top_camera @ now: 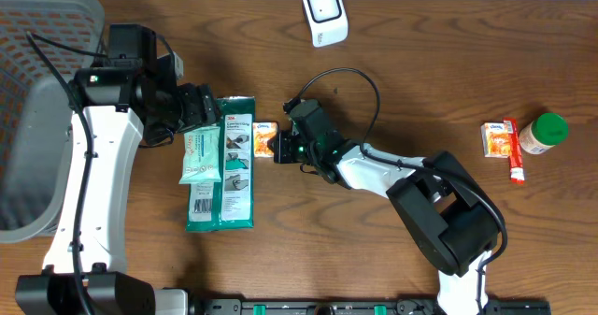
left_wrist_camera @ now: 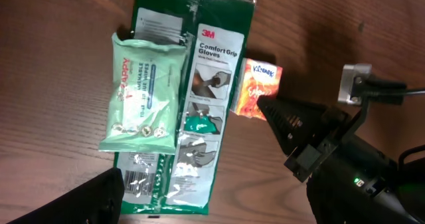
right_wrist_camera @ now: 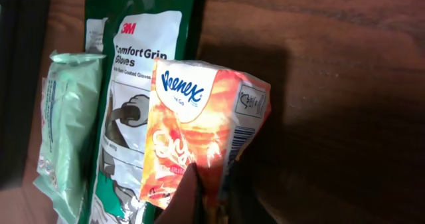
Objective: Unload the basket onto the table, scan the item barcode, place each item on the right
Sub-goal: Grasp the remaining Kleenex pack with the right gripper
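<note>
A small orange Kleenex tissue pack (right_wrist_camera: pixel 199 117) is pinched at its lower edge by my right gripper (right_wrist_camera: pixel 212 199), which is shut on it. A barcode (right_wrist_camera: pixel 243 141) shows on the pack's right side. From overhead the pack (top_camera: pixel 264 139) sits right of the green 3M gloves packet (top_camera: pixel 235 165), with the right gripper (top_camera: pixel 278 147) against it. The white scanner (top_camera: pixel 324 14) stands at the table's far edge. My left gripper (top_camera: pixel 199 109) hovers open over the mint wipes pack (left_wrist_camera: pixel 143 94), holding nothing.
A mesh basket (top_camera: pixel 42 35) fills the far left corner. At the right lie another tissue pack (top_camera: pixel 495 139), a red tube (top_camera: pixel 513 151) and a green-lidded jar (top_camera: pixel 544 133). The right arm's cable (top_camera: pixel 360 81) loops toward the scanner.
</note>
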Controlling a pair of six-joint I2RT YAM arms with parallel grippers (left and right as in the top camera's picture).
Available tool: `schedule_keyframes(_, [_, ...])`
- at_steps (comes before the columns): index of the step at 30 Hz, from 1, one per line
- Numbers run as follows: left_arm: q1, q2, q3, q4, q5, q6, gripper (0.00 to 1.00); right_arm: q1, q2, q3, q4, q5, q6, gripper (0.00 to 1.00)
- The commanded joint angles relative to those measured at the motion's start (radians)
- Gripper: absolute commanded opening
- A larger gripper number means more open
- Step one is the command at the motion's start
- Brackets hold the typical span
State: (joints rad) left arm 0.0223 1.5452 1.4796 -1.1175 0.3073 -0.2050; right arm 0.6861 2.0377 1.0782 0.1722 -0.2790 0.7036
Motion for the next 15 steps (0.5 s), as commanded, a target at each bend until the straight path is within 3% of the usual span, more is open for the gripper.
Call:
schedule_keyframes(1, [-0.002, 0.003, -0.002, 0.000, -0.014, 0.013, 0.89, -0.014, -0.060, 0.001, -0.014, 0.047, -0.071, 0.01])
schedule_keyframes(5, [-0.002, 0.003, -0.002, 0.000, -0.014, 0.013, 0.89, -0.029, -0.235, 0.001, -0.190, 0.193, -0.253, 0.01])
schedule_keyframes(8, [-0.002, 0.003, -0.002, 0.000, -0.014, 0.013, 0.89, -0.021, -0.407, 0.001, -0.440, 0.422, -0.401, 0.01])
schedule_keyframes(15, [-0.002, 0.003, -0.002, 0.000, -0.014, 0.013, 0.89, 0.011, -0.506, 0.001, -0.785, 0.791, -0.477, 0.01])
